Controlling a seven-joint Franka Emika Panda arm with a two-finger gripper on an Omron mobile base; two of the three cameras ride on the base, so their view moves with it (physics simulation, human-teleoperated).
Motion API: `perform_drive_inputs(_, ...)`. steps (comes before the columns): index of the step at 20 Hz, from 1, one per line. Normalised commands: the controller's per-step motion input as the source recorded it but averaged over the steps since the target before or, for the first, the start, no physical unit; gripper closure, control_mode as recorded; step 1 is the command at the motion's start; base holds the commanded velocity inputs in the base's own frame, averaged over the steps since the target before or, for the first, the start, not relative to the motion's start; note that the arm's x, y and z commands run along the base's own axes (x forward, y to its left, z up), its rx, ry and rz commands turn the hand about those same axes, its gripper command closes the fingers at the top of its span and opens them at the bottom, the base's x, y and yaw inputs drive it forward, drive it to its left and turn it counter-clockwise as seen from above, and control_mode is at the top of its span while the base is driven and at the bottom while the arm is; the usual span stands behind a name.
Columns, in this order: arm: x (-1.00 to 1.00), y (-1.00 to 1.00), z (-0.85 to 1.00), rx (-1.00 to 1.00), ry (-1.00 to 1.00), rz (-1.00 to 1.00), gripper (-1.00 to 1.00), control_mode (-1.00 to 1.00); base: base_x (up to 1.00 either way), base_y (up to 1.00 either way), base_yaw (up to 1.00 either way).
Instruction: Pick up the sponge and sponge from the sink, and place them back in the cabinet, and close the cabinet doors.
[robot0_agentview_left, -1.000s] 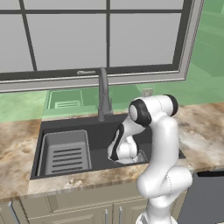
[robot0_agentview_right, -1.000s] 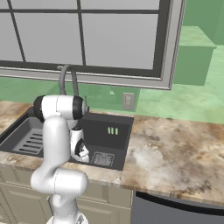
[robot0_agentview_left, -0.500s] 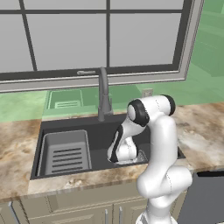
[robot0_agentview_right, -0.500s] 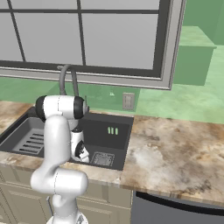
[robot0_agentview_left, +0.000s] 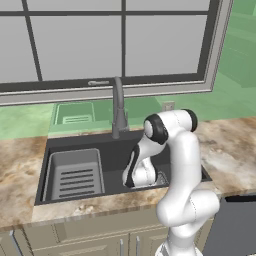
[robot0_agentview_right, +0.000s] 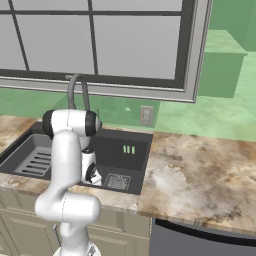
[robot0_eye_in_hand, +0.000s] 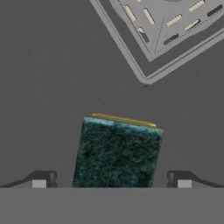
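The gripper (robot0_eye_in_hand: 111, 181) stands low in the sink (robot0_agentview_left: 112, 150), fingers (robot0_eye_in_hand: 41, 179) spread wide to either side of the dark-topped sponge (robot0_eye_in_hand: 116, 153), touching nothing. The sponge lies flat on the basin floor just short of the square drain (robot0_eye_in_hand: 168, 22), its long axis apparently running along the gripper's line of sight, yellow base edge pointing toward the drain corner. Risk, in my judgement: closing too high would let the pads skim the thin sponge and push it, missing the grip.

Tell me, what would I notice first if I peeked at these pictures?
Probably the big white robot arm bending down into the black sink. In the hand view, a dark green sponge lies flat on the sink floor between the open end effector tips, near the square drain.
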Motion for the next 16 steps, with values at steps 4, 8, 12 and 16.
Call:
perform_drive_inputs(4,0.00,0.00,-0.11,0.00,0.00,0.00,-1.00,-1.00,0.00,0.00,0.00)
perform_drive_inputs(8,0.00,0.00,-0.11,0.00,0.00,0.00,-1.00,-1.00,0.00,0.00,0.00)
perform_drive_inputs(12,0.00,0.00,-0.11,0.00,0.00,0.00,-1.00,-1.00,0.00,0.00,0.00)
perform_drive_inputs(16,0.00,0.00,-0.11,0.00,0.00,0.00,-1.00,-1.00,0.00,0.00,0.00)
